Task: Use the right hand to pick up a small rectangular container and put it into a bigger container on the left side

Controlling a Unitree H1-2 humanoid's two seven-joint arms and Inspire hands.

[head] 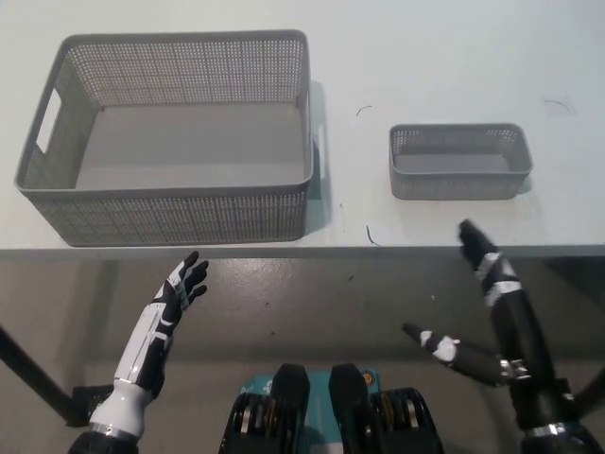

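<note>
1. Two grey mesh containers stand on the pale bench [435,57], both empty so far as can be seen.
2. Small rectangular container [459,162]: sits toward the right end of the bench, close to the front edge, upright, long side facing the robot. Nothing touches it.
3. Bigger container [180,137]: occupies the left part of the bench, its front wall near the front edge, handle slots in the end walls. A clear strip of bench separates it from the small one.
4. Right hand [477,303], black: raised in front of the bench edge, just short of the small container, fingers spread wide and holding nothing. One fingertip reaches about to the bench's front edge; the thumb juts off toward the middle.
5. Left hand [170,307], white: raised in front of the bench edge, short of the bigger container's front wall, fingers apart, empty.
6. Stage, as I judge it: the reach has not arrived; no grasp yet.
7. Risks (all guesses from where things lie):
   - The hand coming in over the front edge could knock the bench lip or shove the light container backward before closing.
   - The thin mesh walls may flex or slip in a loose pinch.
   - On the carry leftward, the small container could clip the bigger one's right wall and tip.
</note>
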